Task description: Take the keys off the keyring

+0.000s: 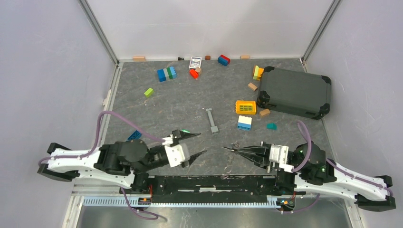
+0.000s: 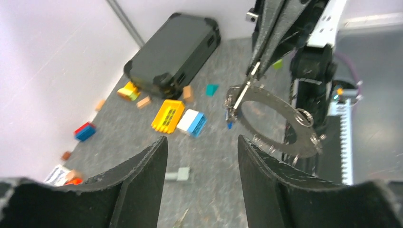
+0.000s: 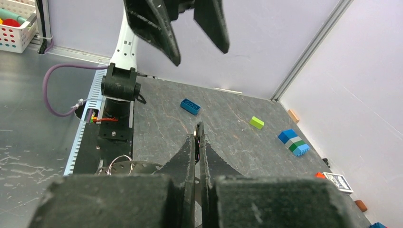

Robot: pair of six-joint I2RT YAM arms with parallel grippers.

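Observation:
My right gripper (image 1: 226,148) is shut on a thin silver key (image 2: 244,88) well above the mat. From that key hangs a flat grey ring plate with holes (image 2: 278,130). The plate carries the small wire keyring (image 2: 304,117), which shows again in the right wrist view as the keyring (image 3: 115,164) left of the shut fingertips (image 3: 198,127). My left gripper (image 1: 202,143) faces it a short way to the left, open and empty. In its own view the left gripper (image 2: 202,140) frames mat and the end of a grey bar. The ring plate hangs to the right of and beyond its right finger.
A black case (image 1: 294,91) lies at the back right with a yellow grid block (image 1: 245,107), a white-blue brick (image 1: 244,123) and a teal piece (image 1: 271,126) near it. A grey bar (image 1: 212,120) lies mid-mat, and bricks (image 1: 167,74) are scattered at the back.

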